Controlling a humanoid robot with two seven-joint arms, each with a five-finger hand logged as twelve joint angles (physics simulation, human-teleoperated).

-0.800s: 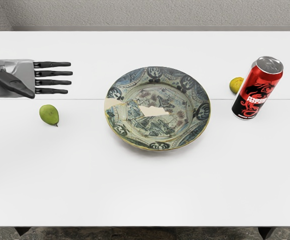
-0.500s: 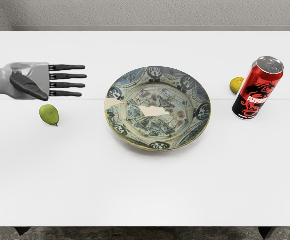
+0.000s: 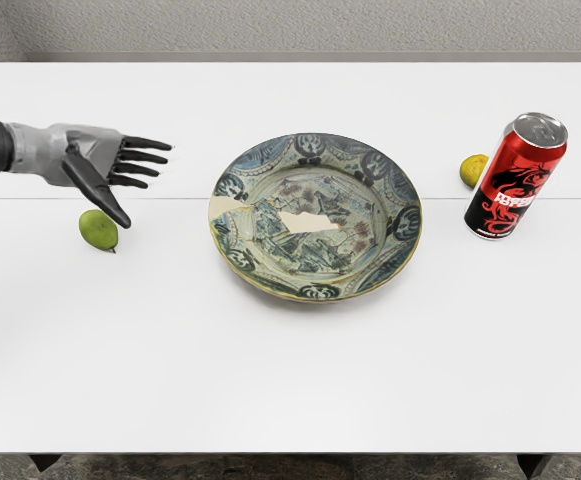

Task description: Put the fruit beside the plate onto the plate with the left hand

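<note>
One green fruit (image 3: 98,229) sat near the open, empty left hand (image 3: 110,170); a clumsy thumb could have rolled it away from the plate (image 3: 222,215).

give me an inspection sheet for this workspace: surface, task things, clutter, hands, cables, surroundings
surface: white table, a faint line running across its width
job's things: green fruit on the table, left of the plate and apart from it; patterned plate holds nothing
clutter: red can upright, right of the plate; yellowish fruit beside it, partly hidden by the can
hands: left hand just behind the green fruit, fingers spread, holding nothing, thumb tip close to the fruit, contact unclear; right hand not in view
cables: nothing seen
surroundings: grey wall past the far edge; dark floor below the near edge
</note>
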